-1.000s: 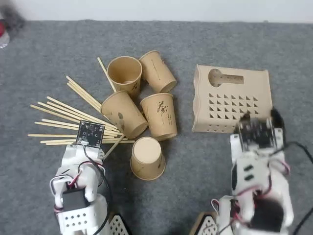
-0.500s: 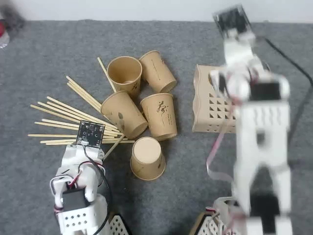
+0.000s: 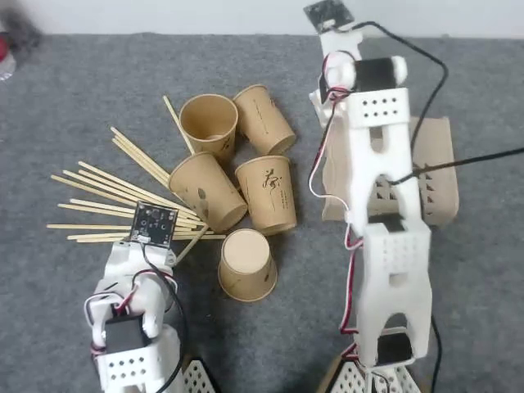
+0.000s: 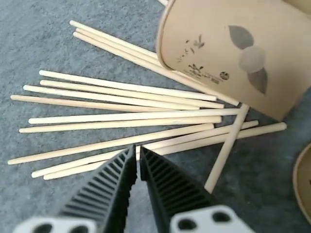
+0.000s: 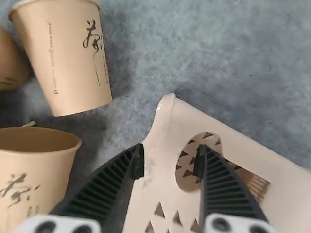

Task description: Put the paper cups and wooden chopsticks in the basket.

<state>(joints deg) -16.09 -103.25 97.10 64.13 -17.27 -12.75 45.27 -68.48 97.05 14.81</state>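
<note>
Several paper cups (image 3: 206, 190) lie or stand mid-table, with wooden chopsticks (image 3: 115, 192) fanned out to their left. The basket (image 3: 436, 176) lies on its side at the right, perforated face up. My right arm (image 3: 372, 147) stretches across it. My right gripper (image 5: 169, 160) hovers open over the basket (image 5: 167, 121) corner by the handle hole, with cups (image 5: 68, 58) just beyond. My left gripper (image 4: 137, 151) is shut and empty just above the chopsticks (image 4: 121, 104), close to a tipped cup (image 4: 233, 48).
Grey carpet covers the table up to a white wall at the back. The left arm (image 3: 135, 286) sits at the front left, below the chopsticks. A small dark and red object (image 3: 6, 49) is at the far left edge.
My right arm has moved from in front of the basket and stretched forward over it, the wrist now at its far left corner. The left arm, cups and chopsticks have not moved.
</note>
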